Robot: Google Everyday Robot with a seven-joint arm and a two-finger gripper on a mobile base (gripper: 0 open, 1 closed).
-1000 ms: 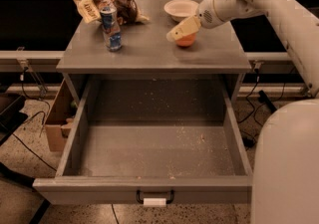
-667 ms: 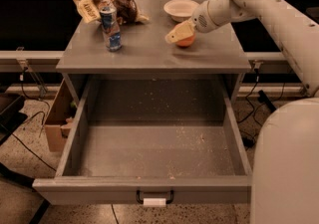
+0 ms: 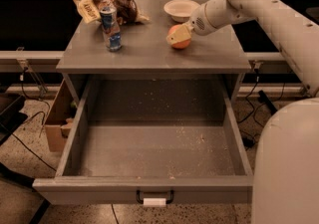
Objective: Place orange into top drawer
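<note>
The orange [image 3: 183, 43] is on the grey cabinet top [image 3: 149, 54], right of its middle, touching or just above the surface. My gripper [image 3: 178, 36] reaches in from the right and is closing on the orange, with one pale finger [image 3: 175, 36] across its front. The top drawer [image 3: 144, 189] is pulled fully open below the cabinet top, towards the camera. Its speckled floor is bare, and its front has a small black handle and a white tag.
A shallow white bowl [image 3: 180, 8] stands behind the orange. A blue can [image 3: 111, 30] stands upright at the left of the top, with a snack bag [image 3: 117, 4] behind it. A cardboard box [image 3: 57, 124] sits on the floor left of the drawer. My white body [image 3: 289, 168] fills the lower right.
My gripper and the orange have shifted slightly left and towards the front of the cabinet top. The drawer, bowl and can have not moved.
</note>
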